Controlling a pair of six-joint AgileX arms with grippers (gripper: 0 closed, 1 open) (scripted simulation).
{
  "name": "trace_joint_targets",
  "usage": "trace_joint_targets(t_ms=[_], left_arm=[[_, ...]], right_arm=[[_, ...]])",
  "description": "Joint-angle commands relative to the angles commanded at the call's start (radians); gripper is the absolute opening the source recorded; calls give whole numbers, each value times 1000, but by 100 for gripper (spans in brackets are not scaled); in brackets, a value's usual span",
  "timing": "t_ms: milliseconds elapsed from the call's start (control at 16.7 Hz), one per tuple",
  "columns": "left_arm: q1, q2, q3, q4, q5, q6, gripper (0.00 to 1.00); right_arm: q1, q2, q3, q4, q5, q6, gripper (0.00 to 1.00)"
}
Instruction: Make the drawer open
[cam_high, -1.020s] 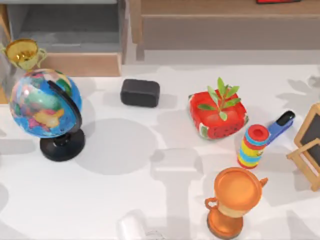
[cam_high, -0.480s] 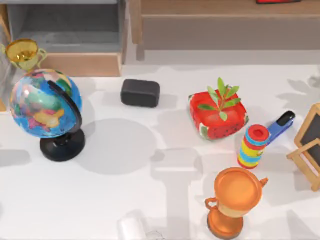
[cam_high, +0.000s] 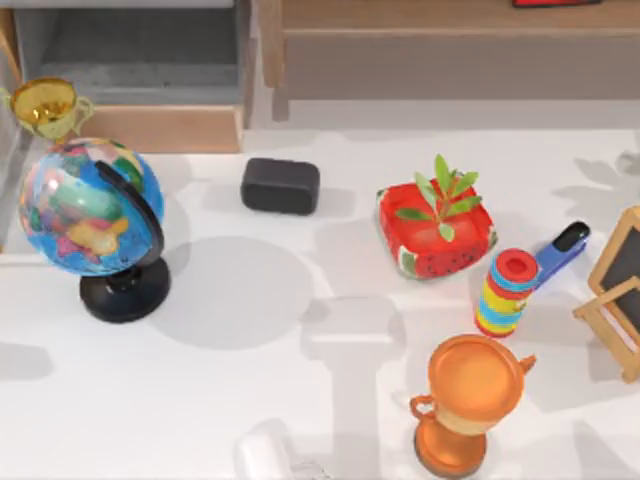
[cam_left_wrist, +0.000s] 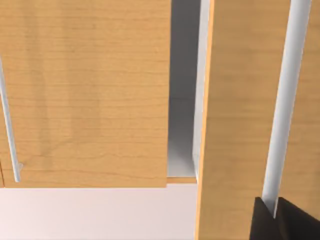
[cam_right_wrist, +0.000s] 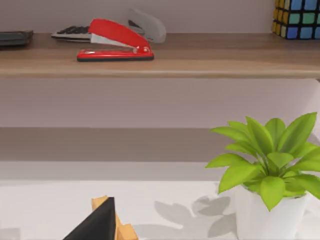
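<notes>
Your tan wooden drawer with grey floor (cam_high: 140, 75) is sitting pulled out at the table's far left corner. Left gripper (cam_left_wrist: 280, 220) is hanging at its pale rail, jaw state unreadable; slipping off risks stalling.

Matte black angular hand (cam_left_wrist: 285, 220) tips, plain and unmarked, without visible cables or screws.

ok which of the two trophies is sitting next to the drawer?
The small gold trophy, at the table's far left, just above the globe and by the drawer front panel. The larger orange trophy stands at the near edge, right of centre, far from it.
</notes>
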Motion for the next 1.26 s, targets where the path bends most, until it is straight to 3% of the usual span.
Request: trace_joint_targets(t_ms=[120,900,1260], left_arm=[[0,0,0,0,0,0,0],[0,0,0,0,0,0,98],[0,0,0,0,0,0,100]], right_arm=[[0,0,0,0,0,0,100],[0,0,0,0,0,0,100],[0,0,0,0,0,0,100]])
